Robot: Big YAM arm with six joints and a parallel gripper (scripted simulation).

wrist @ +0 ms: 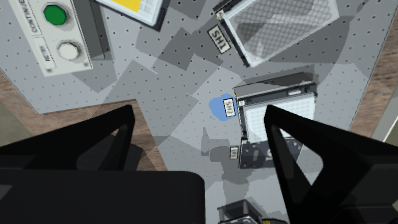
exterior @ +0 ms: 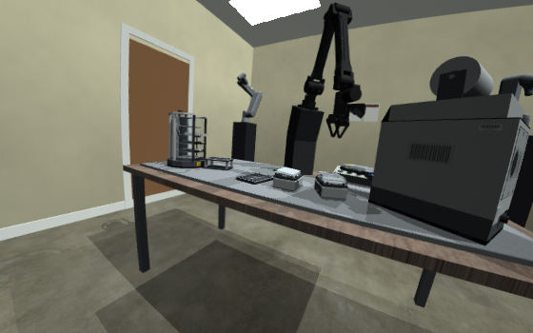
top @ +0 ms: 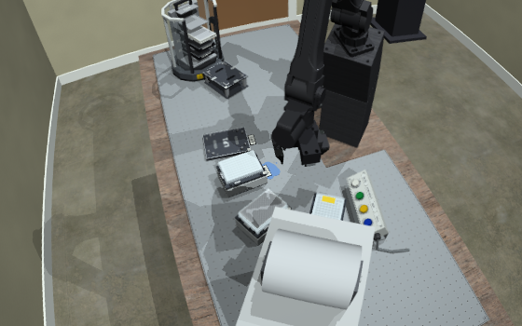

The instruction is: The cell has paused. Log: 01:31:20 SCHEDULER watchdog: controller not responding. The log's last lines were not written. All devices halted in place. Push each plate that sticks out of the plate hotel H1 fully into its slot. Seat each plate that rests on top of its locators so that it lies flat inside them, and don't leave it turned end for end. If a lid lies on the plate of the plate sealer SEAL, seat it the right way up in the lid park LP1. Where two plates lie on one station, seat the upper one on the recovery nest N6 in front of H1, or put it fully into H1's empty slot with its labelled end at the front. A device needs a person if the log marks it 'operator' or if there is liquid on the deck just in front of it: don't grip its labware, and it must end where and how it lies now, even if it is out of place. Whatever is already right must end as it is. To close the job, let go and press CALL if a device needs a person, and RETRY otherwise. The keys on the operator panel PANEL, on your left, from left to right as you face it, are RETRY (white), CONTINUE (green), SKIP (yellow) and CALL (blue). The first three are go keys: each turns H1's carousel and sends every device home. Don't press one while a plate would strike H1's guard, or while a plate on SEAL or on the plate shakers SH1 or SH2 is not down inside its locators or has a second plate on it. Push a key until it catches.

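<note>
My gripper (top: pixel 294 160) (exterior: pixel 337 132) (wrist: pixel 199 112) is open and empty, hanging high above the deck between the panel and the shakers. Below it a blue puddle (top: pixel 273 171) (wrist: pixel 216 107) lies on the deck beside shaker SH1, which carries a white plate (top: pixel 239 168) (exterior: pixel 287 172) (wrist: pixel 302 107). Shaker SH2 carries a grey-topped plate (top: pixel 262 210) (exterior: pixel 330 180) (wrist: pixel 280 25) that looks skewed on its base. A white plate with a yellow label (top: pixel 327 207) (wrist: pixel 145 7) lies on the sealer SEAL (top: pixel 311 270) (exterior: pixel 446 157). The lid park LP1 (top: pixel 225 143) (wrist: pixel 260 152) is bare.
The plate hotel H1 (top: pixel 187 42) (exterior: pixel 187 140) stands at the far end; one plate (top: pixel 202 33) juts from it. The nest N6 (top: pixel 225 76) (exterior: pixel 220 163) is in front of it. The panel (top: pixel 373 205) (wrist: pixel 35 45) shows a white key (top: pixel 355 183) (wrist: pixel 68 49), a green key (top: pixel 359 196) (wrist: pixel 54 14), a yellow key (top: pixel 364 209) and a blue key (top: pixel 367 222).
</note>
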